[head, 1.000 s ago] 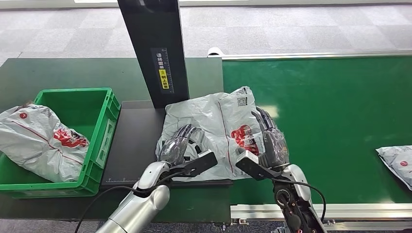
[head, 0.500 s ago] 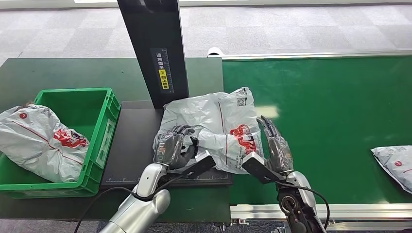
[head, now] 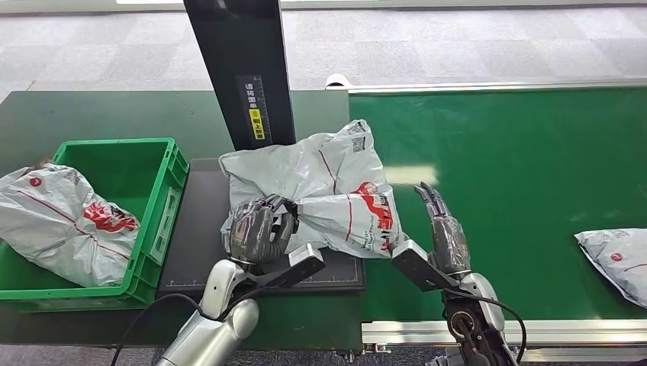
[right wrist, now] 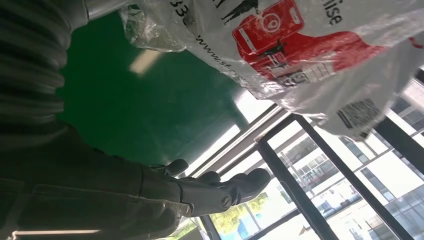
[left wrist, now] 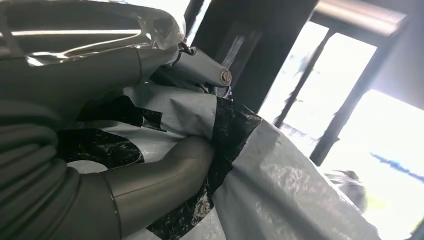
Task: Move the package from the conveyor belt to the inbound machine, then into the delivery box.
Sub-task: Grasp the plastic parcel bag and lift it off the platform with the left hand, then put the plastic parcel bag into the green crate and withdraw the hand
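Observation:
A grey-white plastic package [head: 313,171] with red print is bunched and raised over the black platform [head: 200,229] of the inbound machine, in front of its black column [head: 240,76]. My left hand [head: 255,229] grips its lower left part, fingers curled into the plastic. The left wrist view has the thumb [left wrist: 160,175] pressed into the package [left wrist: 285,190]. To the package's right, my right hand [head: 446,236] hovers over the green conveyor belt [head: 519,175], its fingers straight and holding nothing. In the right wrist view those fingers [right wrist: 215,187] are clear of the package [right wrist: 300,45].
A green crate [head: 156,164] stands left of the platform with another grey package [head: 61,221] lying over its left side. A further package [head: 618,259] lies on the belt at the far right. The belt's metal rail [head: 534,329] runs along the front.
My left hand has closed on the package and drawn it left and up over the platform. The right hand has come off it and dropped back. The far-right package drifted left.

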Robot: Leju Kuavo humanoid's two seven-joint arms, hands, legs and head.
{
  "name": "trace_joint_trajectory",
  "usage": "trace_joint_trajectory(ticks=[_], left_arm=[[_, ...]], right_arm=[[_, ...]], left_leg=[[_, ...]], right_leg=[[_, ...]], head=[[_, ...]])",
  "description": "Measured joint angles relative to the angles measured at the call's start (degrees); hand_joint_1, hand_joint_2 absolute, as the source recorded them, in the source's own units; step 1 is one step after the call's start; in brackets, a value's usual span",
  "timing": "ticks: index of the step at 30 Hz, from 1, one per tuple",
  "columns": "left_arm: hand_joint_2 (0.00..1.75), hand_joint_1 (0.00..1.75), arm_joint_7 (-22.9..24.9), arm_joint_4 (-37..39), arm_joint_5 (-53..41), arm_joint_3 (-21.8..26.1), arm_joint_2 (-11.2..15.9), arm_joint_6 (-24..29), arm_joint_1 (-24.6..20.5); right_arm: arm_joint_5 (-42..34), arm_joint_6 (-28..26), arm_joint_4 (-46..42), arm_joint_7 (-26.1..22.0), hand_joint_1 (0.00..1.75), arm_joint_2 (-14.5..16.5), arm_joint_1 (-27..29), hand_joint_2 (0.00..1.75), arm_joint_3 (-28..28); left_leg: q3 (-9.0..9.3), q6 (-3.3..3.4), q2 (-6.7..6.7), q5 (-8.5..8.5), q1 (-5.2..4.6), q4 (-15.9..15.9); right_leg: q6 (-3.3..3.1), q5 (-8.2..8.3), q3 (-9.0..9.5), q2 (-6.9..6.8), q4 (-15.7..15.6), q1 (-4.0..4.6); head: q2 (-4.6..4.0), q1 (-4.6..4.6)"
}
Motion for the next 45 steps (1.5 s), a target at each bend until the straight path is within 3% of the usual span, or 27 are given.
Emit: trace_joint_trajectory(ticks=[3, 6, 15, 19, 24, 34, 42, 45], left_arm=[[0.0, 1.75, -15.0, -6.7, 1.3, 7.7, -2.9, 0.2, 2.3], [0.0, 1.75, -19.3, -13.6, 4.6, 14.1, -4.9, 0.4, 3.5], [0.0, 1.75, -19.8, -34.7, 12.5, 25.3, -5.5, 0.6, 4.6], [0.0, 1.75, -19.8, -43.7, 11.5, 29.6, -5.6, 0.6, 4.7], [0.0, 1.75, -19.8, -49.5, 5.3, 34.6, -5.9, 0.6, 4.4], [0.0, 1.75, -19.7, -51.9, 0.0, 45.9, -7.1, 0.5, 4.1], [0.0, 1.75, -19.3, -46.0, -6.9, 53.4, -8.6, 0.5, 2.6], [0.0, 1.75, -16.1, -42.1, -11.5, 54.9, -8.8, 0.5, 2.4]], right_arm=[[-1.3, -0.7, 0.0, -0.6, 0.0, -0.4, 0.0, 1.75, 0.0], [-2.2, -1.9, 0.0, -1.0, 0.0, -0.7, 0.5, 1.75, 0.1], [-2.7, -3.5, 0.0, -1.1, 0.0, -1.7, 2.4, 1.75, 0.1], [-2.8, -4.0, 0.0, -1.2, 0.0, -1.9, 2.9, 1.75, 0.1], [-2.9, -4.5, -0.2, -1.2, 0.0, -2.2, 3.6, 1.75, 0.0], [-1.7, -4.8, -3.1, 0.0, 0.0, -2.9, 7.2, 1.75, -0.6], [-0.9, -4.1, -5.5, 0.5, 0.0, -2.9, 8.6, 1.75, -1.4], [-0.2, -3.7, -6.2, 1.3, 0.0, -2.9, 8.7, 1.75, -1.6]], left_leg=[[-0.07, 0.0, 0.02, -0.01, 0.0, 0.0], [-0.07, 0.0, 0.02, -0.01, 0.0, 0.0], [-0.07, -0.01, 0.03, 0.0, 0.02, 0.0], [-0.08, 0.0, 0.02, 0.0, 0.01, 0.0], [-0.07, 0.0, 0.01, 0.0, 0.01, 0.0], [-0.06, -0.01, 0.04, -0.01, 0.01, 0.0], [-0.05, -0.01, 0.04, 0.0, 0.01, 0.0], [-0.05, -0.01, 0.04, 0.0, 0.01, 0.0]], right_leg=[[0.0, 0.0, -0.05, 0.01, 0.0, 0.0], [0.0, 0.0, -0.06, 0.01, 0.0, 0.0], [-0.01, 0.0, -0.06, 0.03, 0.0, 0.03], [-0.01, -0.02, -0.06, 0.01, 0.0, 0.01], [-0.01, -0.02, -0.05, 0.01, 0.0, 0.01], [-0.01, -0.03, -0.09, 0.02, 0.0, 0.02], [-0.01, -0.03, -0.08, 0.03, 0.0, 0.01], [-0.01, -0.03, -0.08, 0.03, 0.0, 0.01]], head=[[0.0, 0.01], [0.0, -0.01], [0.0, 0.0], [0.0, 0.01], [0.0, 0.01], [0.0, -0.01], [0.0, 0.0], [0.0, 0.01]])
